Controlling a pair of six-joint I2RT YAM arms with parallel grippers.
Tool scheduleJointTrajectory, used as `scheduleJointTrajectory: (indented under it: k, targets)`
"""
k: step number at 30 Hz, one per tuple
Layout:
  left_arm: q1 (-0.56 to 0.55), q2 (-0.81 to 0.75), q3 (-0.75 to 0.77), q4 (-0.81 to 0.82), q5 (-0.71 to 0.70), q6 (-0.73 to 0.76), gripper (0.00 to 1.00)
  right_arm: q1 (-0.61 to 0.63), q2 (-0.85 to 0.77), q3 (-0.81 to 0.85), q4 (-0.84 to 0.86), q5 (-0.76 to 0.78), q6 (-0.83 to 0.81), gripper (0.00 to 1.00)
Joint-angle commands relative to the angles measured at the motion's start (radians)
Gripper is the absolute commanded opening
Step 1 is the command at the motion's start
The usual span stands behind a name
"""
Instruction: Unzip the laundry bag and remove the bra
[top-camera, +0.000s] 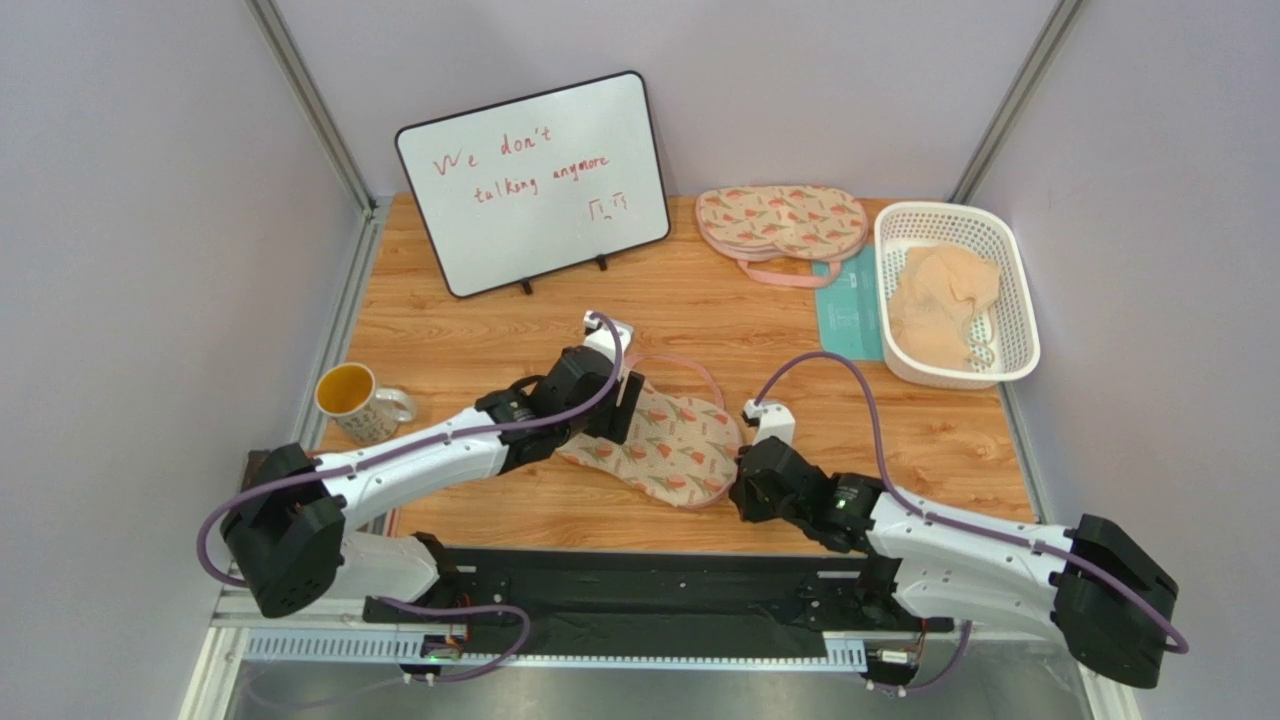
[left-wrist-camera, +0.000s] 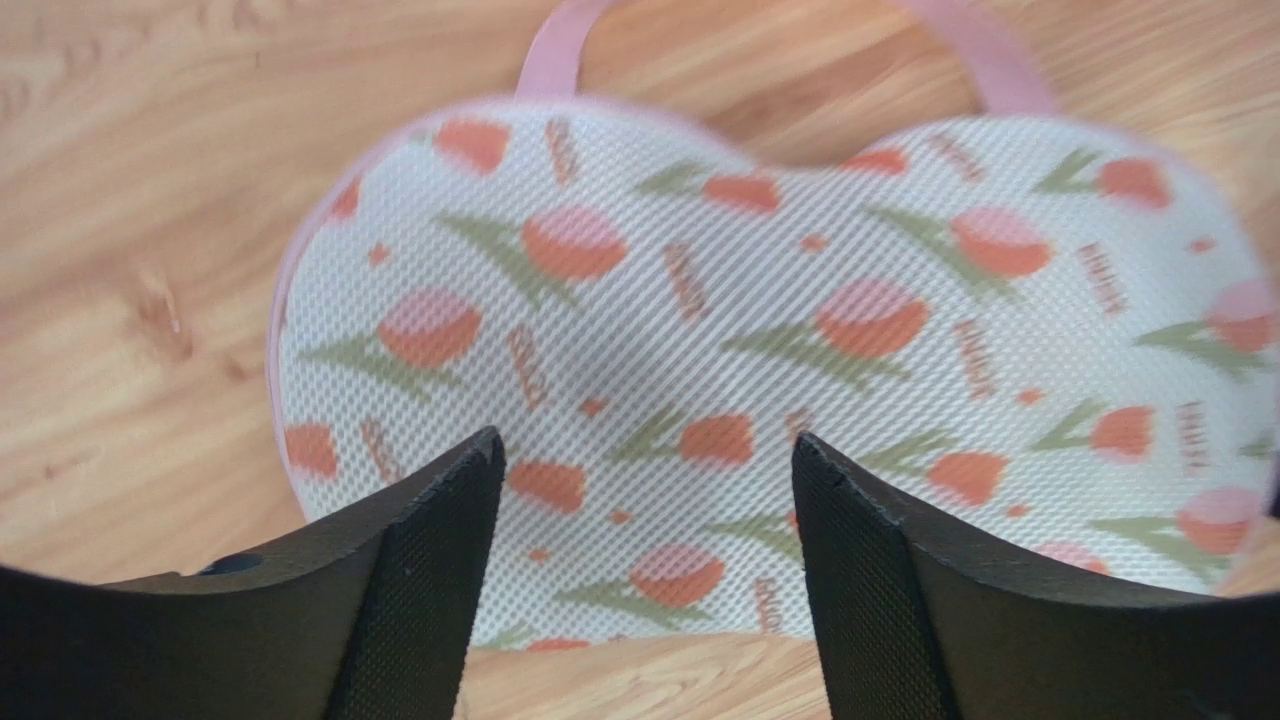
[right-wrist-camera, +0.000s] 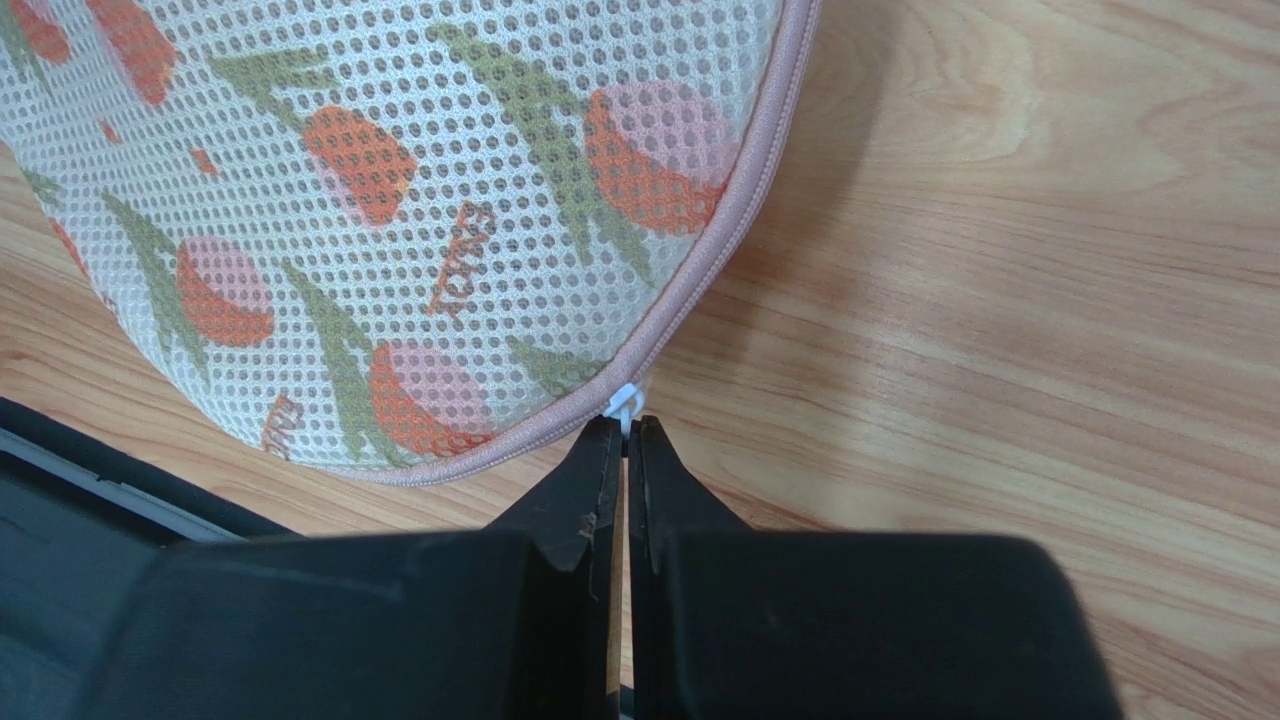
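Observation:
The laundry bag (top-camera: 673, 446), a cream mesh pouch with orange-red tulip print, pink trim and a pink loop strap, lies on the table between my arms. My left gripper (top-camera: 613, 408) hovers over its left end, open and empty; in the left wrist view the bag (left-wrist-camera: 781, 270) fills the space beyond my left gripper (left-wrist-camera: 646, 438). My right gripper (top-camera: 738, 483) is at the bag's right end. In the right wrist view my right gripper (right-wrist-camera: 625, 425) is shut on the small white zipper pull (right-wrist-camera: 624, 401) at the pink edge of the bag (right-wrist-camera: 376, 195). The bra is in the white basket.
A second, similar printed pouch (top-camera: 781, 222) lies at the back. A white basket (top-camera: 1022, 285) holding a pale peach fabric heap (top-camera: 942, 305) stands at the back right. A whiteboard (top-camera: 534, 180) stands at the back left, and a white mug (top-camera: 352, 398) at the left edge.

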Motion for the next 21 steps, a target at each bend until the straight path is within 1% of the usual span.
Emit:
scheduleJointTrajectory:
  k: [1,3,4,5,6,7,8,9,12,14,15,19,21]
  targets:
    - [-0.021,-0.059,0.049,0.029,0.085,0.159,0.79,0.010,-0.001,0.027,0.040,-0.009,0.022,0.00]
    - [-0.064,-0.119,0.029,0.061,0.124,0.246,0.79,0.010,-0.018,0.027,0.042,-0.019,0.023,0.00]
    - [-0.084,-0.136,-0.004,0.078,0.173,0.275,0.79,0.010,-0.026,0.027,0.040,-0.022,0.023,0.00]
    - [-0.133,-0.156,-0.026,0.122,0.196,0.302,0.79,0.010,-0.032,0.027,0.040,-0.026,0.022,0.00]
    - [-0.158,-0.186,-0.046,0.144,0.226,0.346,0.79,0.010,-0.047,0.029,0.032,-0.026,0.020,0.00]
    - [-0.181,-0.197,-0.084,0.168,0.275,0.355,0.79,0.010,-0.053,0.029,0.029,-0.027,0.022,0.00]
    - [-0.220,-0.206,-0.104,0.213,0.291,0.359,0.79,0.010,-0.056,0.030,0.025,-0.026,0.020,0.00]
    - [-0.236,-0.217,-0.121,0.227,0.293,0.362,0.79,0.010,-0.069,0.032,0.014,-0.027,0.019,0.00]
    - [-0.300,-0.211,-0.185,0.354,0.331,0.369,0.79,0.010,-0.079,0.029,0.003,-0.032,0.020,0.00]
    - [-0.343,-0.178,-0.186,0.397,0.327,0.375,0.79,0.010,-0.083,0.021,0.006,-0.035,0.022,0.00]
    - [-0.357,-0.127,-0.170,0.393,0.320,0.377,0.79,0.010,-0.081,0.021,0.011,-0.036,0.022,0.00]
    - [-0.420,-0.006,-0.072,0.366,0.212,0.386,0.79,0.010,-0.061,0.021,0.017,-0.044,0.016,0.00]
    - [-0.429,0.036,-0.049,0.369,0.185,0.386,0.79,0.010,-0.056,0.022,0.019,-0.044,0.014,0.00]
